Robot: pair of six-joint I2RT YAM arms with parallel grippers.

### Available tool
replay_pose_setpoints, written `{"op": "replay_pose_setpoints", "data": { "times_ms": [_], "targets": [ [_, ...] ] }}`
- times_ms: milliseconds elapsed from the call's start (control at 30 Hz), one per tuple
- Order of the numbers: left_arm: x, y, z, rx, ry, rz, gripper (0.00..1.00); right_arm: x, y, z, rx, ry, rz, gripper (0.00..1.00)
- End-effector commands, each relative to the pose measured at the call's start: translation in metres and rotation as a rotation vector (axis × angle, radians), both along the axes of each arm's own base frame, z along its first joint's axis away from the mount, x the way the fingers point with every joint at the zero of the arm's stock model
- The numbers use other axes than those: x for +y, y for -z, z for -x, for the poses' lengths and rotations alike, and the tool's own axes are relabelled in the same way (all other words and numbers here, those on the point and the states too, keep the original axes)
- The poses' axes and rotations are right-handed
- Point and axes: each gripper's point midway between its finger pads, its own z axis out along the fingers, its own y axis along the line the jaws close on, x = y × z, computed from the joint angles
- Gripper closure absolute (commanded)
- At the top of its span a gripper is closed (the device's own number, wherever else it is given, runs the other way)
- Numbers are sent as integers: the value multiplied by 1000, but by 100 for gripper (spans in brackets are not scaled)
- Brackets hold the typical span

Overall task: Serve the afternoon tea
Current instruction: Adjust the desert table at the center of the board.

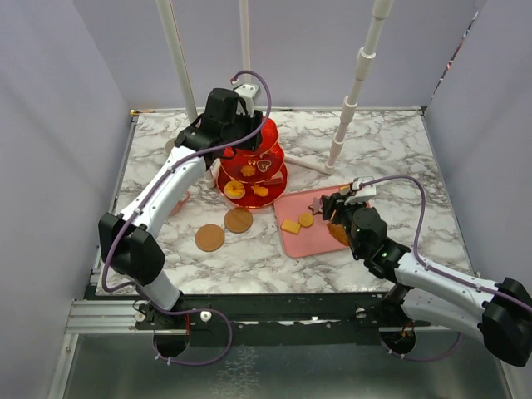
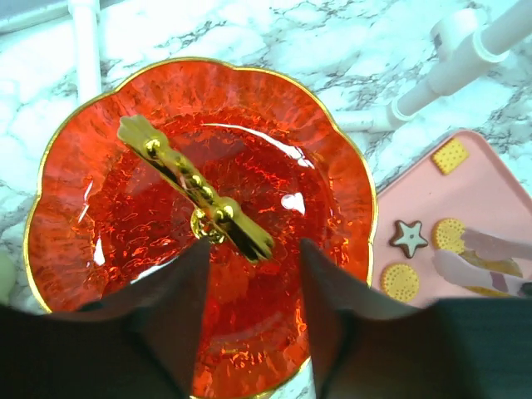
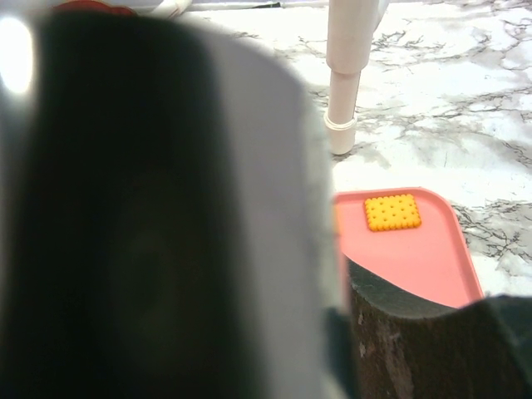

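The red three-tier stand (image 1: 270,137) with its gold finial (image 2: 195,187) stands at the back centre. Small cookies (image 1: 248,170) lie on its lower tiers. My left gripper (image 1: 249,135) hangs straight above the top tier (image 2: 100,191); its jaws (image 2: 253,249) are open and empty, just short of the finial. A pink tray (image 1: 312,237) to the right carries a square cookie (image 2: 450,155), a star cookie (image 2: 409,237) and round cookies (image 2: 400,281). My right gripper (image 1: 326,205) hovers low over the tray, holding an orange pastry. Its own view (image 3: 337,249) is mostly blocked by one blurred finger.
Two brown round coasters (image 1: 238,220) (image 1: 209,238) lie in front of the stand. A white pipe post (image 1: 353,91) rises behind the tray, its foot (image 1: 332,162) beside the stand. An orange pastry (image 1: 338,234) is held in my right gripper above the tray. Grey walls enclose the marble table (image 1: 399,150).
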Motion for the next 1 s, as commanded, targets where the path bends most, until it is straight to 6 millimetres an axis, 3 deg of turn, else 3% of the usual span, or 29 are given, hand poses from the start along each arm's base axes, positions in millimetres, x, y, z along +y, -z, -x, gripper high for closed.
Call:
{"op": "replay_pose_setpoints", "data": {
  "times_ms": [0,100,300,433,767,967],
  "targets": [
    [15,-40,17,-98,88,-96,39,-1,-11,0,-32,2,-32,43],
    [22,-47,27,-127,136,-157,27,-2,-12,1,-34,1,-35,43],
    [19,-60,40,-185,342,-274,17,0,-13,0,-37,-3,-43,43],
    [20,-64,36,-196,470,-285,16,0,-15,-1,-39,-1,-48,43],
    [28,-41,19,-174,674,-327,18,-8,-18,3,-48,15,-53,43],
    [25,-49,16,-241,772,-357,19,-7,-20,2,-52,13,-55,43]
  ]
}}
